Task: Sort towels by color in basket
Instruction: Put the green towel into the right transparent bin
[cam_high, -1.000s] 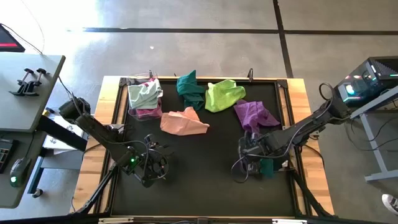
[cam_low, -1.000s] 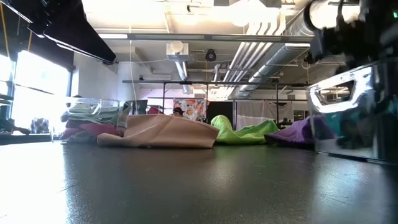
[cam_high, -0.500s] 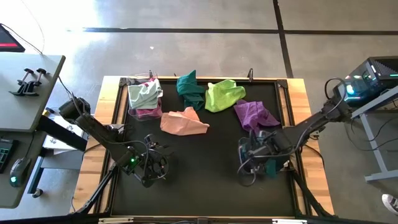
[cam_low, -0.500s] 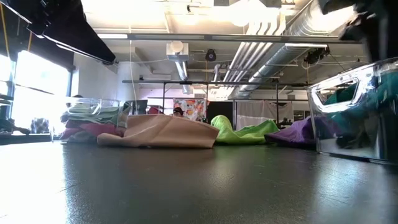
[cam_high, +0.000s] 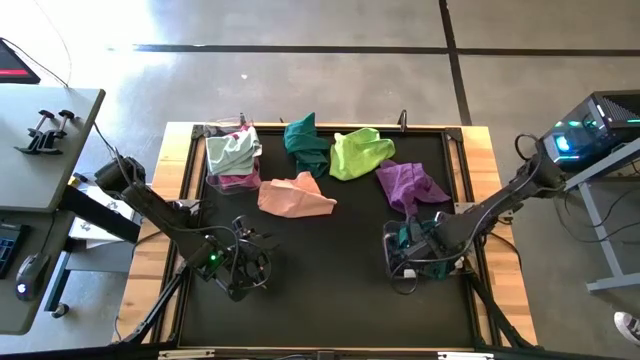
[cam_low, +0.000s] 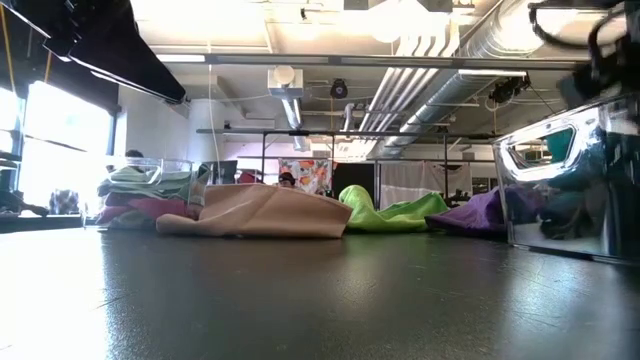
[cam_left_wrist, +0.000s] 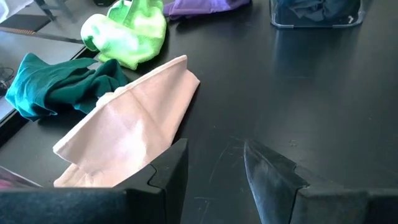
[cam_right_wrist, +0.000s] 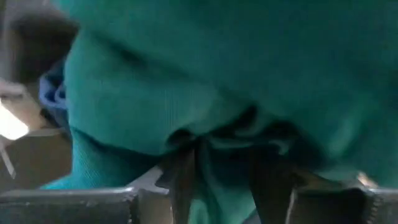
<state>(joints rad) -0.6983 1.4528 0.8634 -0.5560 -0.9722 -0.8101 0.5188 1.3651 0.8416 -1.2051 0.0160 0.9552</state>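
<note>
My right gripper (cam_high: 412, 250) points down over a clear basket (cam_high: 445, 268) at the table's right, shut on a teal towel (cam_high: 412, 236). My left gripper (cam_left_wrist: 214, 168) waits open near the front left, with nothing between its fingers. A peach towel (cam_high: 295, 195) lies flat at mid table, just ahead of the left gripper. Another teal towel (cam_high: 305, 145), a lime towel (cam_high: 358, 152) and a purple towel (cam_high: 410, 185) lie along the far side. A second clear basket (cam_high: 213, 135) at the far left holds a mint towel (cam_high: 232, 150) on top of a magenta one. My right gripper pinches a bunched fold of the teal towel (cam_right_wrist: 217, 149) between its two fingers (cam_right_wrist: 180, 180), coming from above and pointing down. The cloth fills the wrist view and hides how many layers are held. The towel hangs slack into the right basket.
Dark cloths lie in the right basket (cam_low: 570, 180) under the teal one. The black tabletop (cam_high: 330, 270) between the two arms is bare. A wooden frame (cam_high: 160, 240) edges the table.
My right gripper has tipped further down and rolled while swinging over the right basket with the teal towel. From above, the teal cloth now shows at the basket's far side as well as its near side. The left arm has kept still.
</note>
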